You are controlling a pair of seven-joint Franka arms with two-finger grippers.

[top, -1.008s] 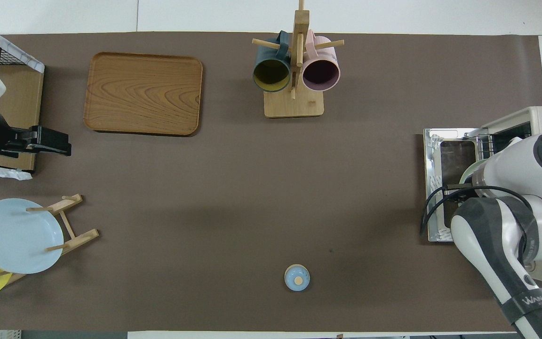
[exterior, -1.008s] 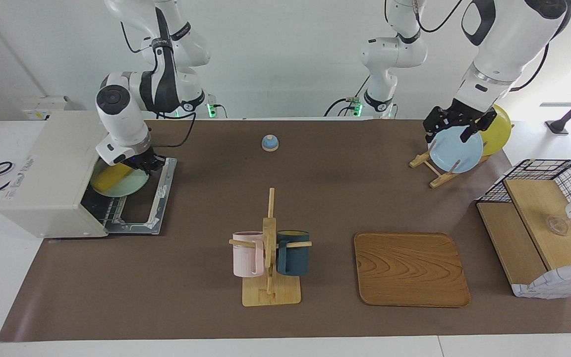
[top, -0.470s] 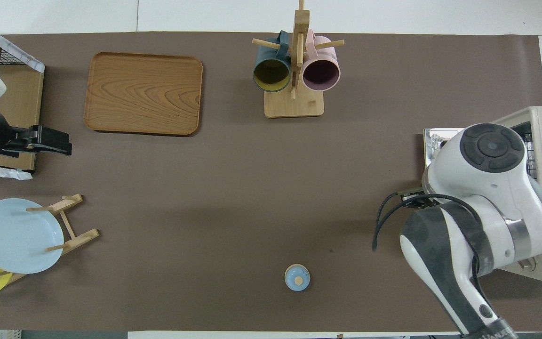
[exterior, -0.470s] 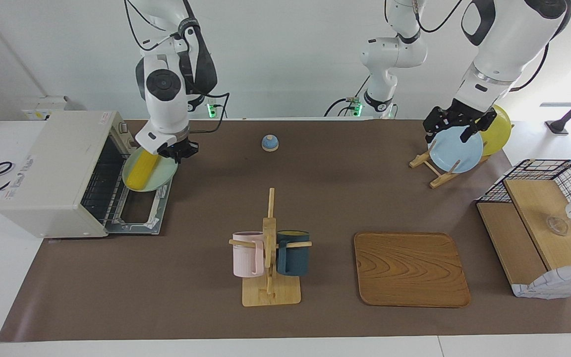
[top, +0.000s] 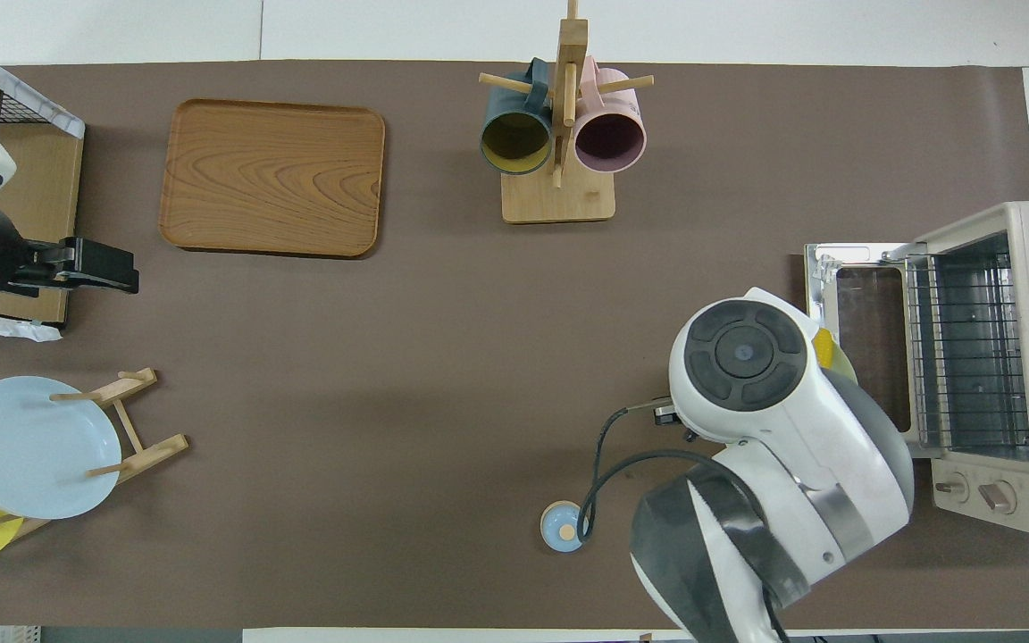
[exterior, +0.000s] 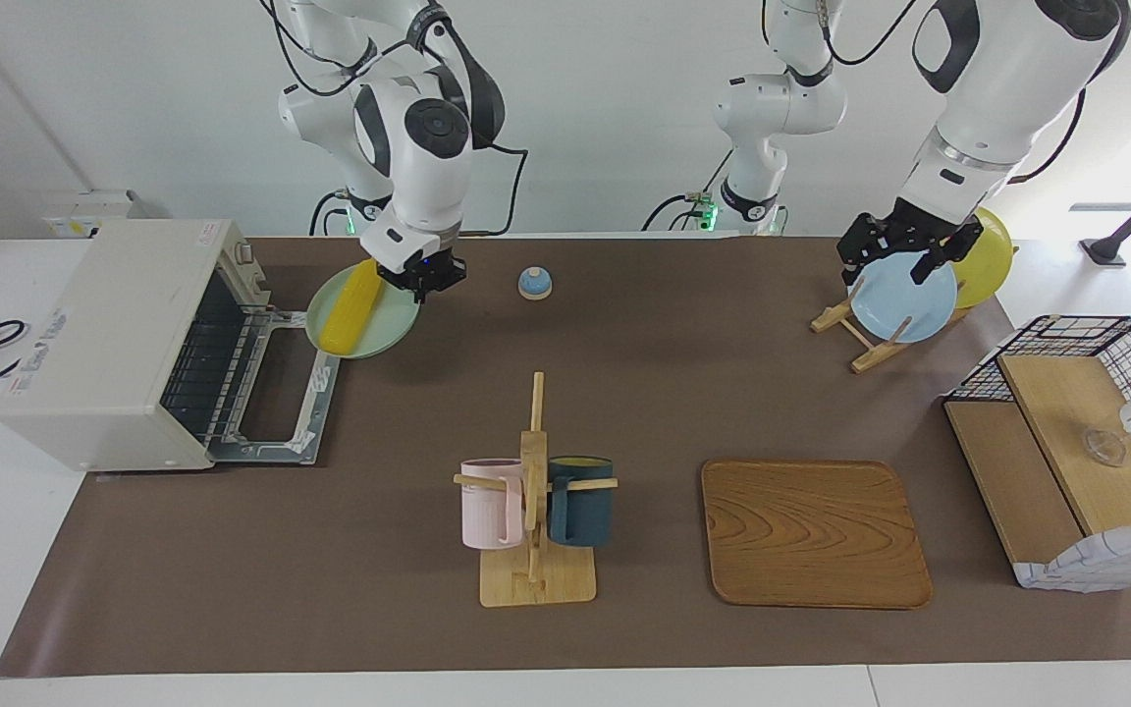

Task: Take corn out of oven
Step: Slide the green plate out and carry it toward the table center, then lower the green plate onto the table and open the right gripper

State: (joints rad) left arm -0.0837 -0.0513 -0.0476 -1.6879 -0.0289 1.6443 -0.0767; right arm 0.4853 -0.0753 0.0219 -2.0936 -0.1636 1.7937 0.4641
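Even, bright, diffuse illumination; both views sharp, without visible blur. Soft shadows fall on the brown mat (exterior: 624, 393) beneath the mug rack (exterior: 534, 491) and wooden tray (exterior: 814, 533). Daylight overexposes the facing view's upper right corner.

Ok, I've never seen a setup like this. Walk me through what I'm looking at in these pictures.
Two robot arms work at a table. One picture faces them from across it; the other looks down from above their end. The right tool holds a pale green plate by its rim, with the corn lying on it, in the air beside the open oven. The oven's wire rack is bare. The left tool waits above a blue plate in a wooden rack. Also on the table: a mug stand, a wooden tray and a small bell.
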